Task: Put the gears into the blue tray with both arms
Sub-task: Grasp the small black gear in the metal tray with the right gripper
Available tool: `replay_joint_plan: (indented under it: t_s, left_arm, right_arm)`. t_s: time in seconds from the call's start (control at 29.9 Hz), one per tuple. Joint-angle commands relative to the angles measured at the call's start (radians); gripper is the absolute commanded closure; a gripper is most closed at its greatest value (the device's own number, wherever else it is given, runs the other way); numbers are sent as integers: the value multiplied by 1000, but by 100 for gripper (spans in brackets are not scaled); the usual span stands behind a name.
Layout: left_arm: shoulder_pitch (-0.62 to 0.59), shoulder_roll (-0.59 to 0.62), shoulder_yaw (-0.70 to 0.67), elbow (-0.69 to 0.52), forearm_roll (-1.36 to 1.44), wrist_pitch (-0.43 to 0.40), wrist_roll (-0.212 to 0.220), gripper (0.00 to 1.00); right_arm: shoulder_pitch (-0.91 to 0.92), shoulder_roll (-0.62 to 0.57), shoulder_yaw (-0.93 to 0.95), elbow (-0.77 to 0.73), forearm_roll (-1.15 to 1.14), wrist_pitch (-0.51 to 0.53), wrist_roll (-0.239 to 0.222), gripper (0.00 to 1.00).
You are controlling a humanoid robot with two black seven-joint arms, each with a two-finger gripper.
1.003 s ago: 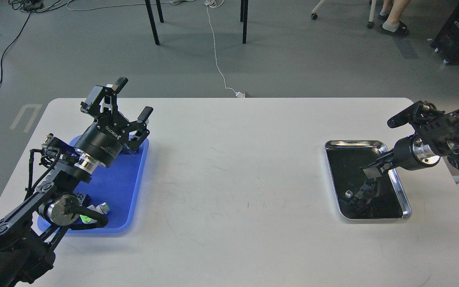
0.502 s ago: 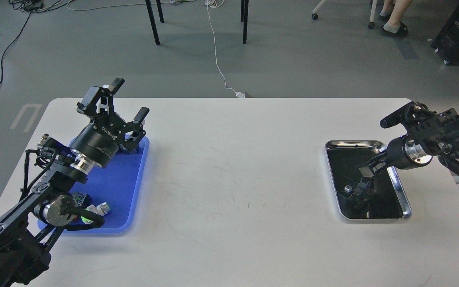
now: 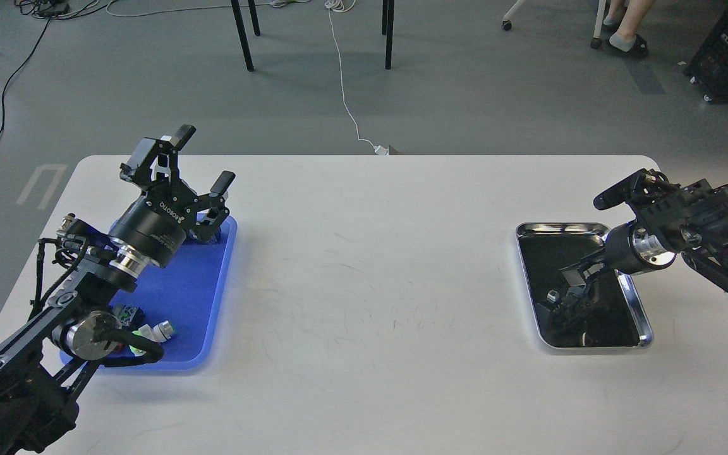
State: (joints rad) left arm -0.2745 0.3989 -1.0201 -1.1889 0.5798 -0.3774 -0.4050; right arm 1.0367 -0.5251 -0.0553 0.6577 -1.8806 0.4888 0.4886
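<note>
The blue tray (image 3: 193, 297) lies at the table's left. My left gripper (image 3: 205, 158) hangs open above the tray's far end, nothing between its fingers. My right gripper (image 3: 586, 232) reaches in from the right over the steel tray (image 3: 636, 303). It stands open, both fingers pointing down, low over the dark floor. A small grey-topped piece (image 3: 552, 296) sits in the steel tray beside dark shapes and reflections. I cannot pick out the black gears with certainty against that floor. My left arm hides part of the blue tray.
At the near end of the blue tray lie a white and green push-button switch (image 3: 162, 329) and a small dark part (image 3: 129, 312), close to my left forearm. The white table (image 3: 370, 284) spans between the two trays. Chair legs and cables stand on the floor beyond.
My right gripper has moved left and lower over the steel tray. My left gripper has drifted slightly left, still open.
</note>
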Motion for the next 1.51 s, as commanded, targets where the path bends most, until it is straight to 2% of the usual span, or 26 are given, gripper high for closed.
replay_joint_plan:
  t_s: [0.0,0.1,0.4,0.74,1.1,1.47]
  left_arm:
    - [0,1,0,0,0,0,0,2]
    - [1,1,0,0,0,0,0,2]
    - [8,1,0,0,0,-2,0,2]
    - [8,6,0,0,0,0,0,2]
    - [8,11,-3,0,0,-2,0,2]
    - [6,8,-11,0,0,-2,-2,2]
  right_arm:
    - [-14,5,0,-9,0,0,0,38]
    - [-17,8,0,-13,0,0,0,40]
    - [-17,11,0,-32,0,0,0,55]
    - [-12,11,0,-29,0,0,0,87]
    - [28,-4,0,5,6,0,0,87]
    - [163,-46,0,221,21,0,0,87]
